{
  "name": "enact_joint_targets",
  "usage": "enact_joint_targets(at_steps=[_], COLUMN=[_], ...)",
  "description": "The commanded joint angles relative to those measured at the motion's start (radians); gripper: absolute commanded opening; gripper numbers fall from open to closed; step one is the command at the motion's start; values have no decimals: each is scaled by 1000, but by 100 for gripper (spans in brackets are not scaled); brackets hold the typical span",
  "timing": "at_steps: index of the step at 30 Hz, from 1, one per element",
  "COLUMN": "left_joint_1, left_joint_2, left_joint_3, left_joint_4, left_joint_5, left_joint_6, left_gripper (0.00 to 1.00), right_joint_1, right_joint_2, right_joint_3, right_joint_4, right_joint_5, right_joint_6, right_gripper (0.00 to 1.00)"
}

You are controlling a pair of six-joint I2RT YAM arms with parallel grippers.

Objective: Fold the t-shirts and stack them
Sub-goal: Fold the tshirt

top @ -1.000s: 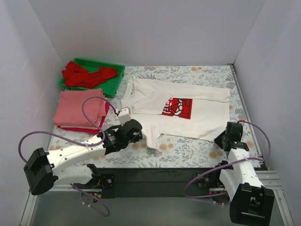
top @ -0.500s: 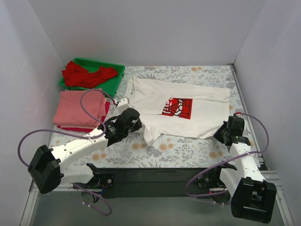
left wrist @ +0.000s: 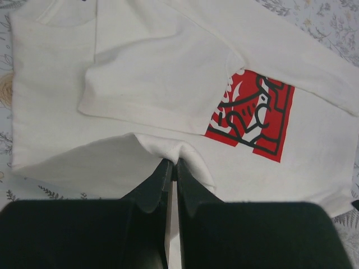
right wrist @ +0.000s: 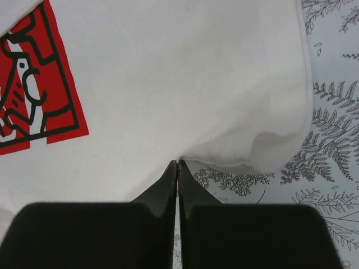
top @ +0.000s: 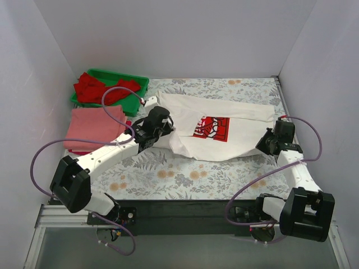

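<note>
A cream-white t-shirt with a red-and-black chest print lies across the middle of the table, its near edge lifted and carried over the body. My left gripper is shut on the shirt's near-left edge; in the left wrist view the cloth bunches between the jaws. My right gripper is shut on the near-right hem, which also shows in the right wrist view. A folded salmon-pink shirt lies on a crimson one at the left. Bright red shirts lie crumpled in the tray.
A green plastic tray stands at the back left. The floral tablecloth covers the table. White walls close in the left, back and right sides. A purple cable loops from the left arm above the pink stack.
Both grippers have moved away from me toward the back, carrying the white shirt's near edge over its body. The shirt's near half now lies further back; more tablecloth shows in front.
</note>
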Motion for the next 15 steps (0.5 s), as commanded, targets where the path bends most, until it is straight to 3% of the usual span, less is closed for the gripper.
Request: enact_joint_targets(at_steps=[1,15], left_joint_1=[50,166], left_joint_2=[24,251], left_joint_3=[73,332], left_joint_4=[28,71], left_joint_5=[-17,52], left_joint_6=[58,180], left_gripper=[0,0], right_joint_1=[-3,-3], right_joint_2=[35,238], right_joint_3=[85,279], right_joint_4=[11,7], right_joint_5=[14,54], right_joint_6=[-21,-43], right_gripper=[1,1])
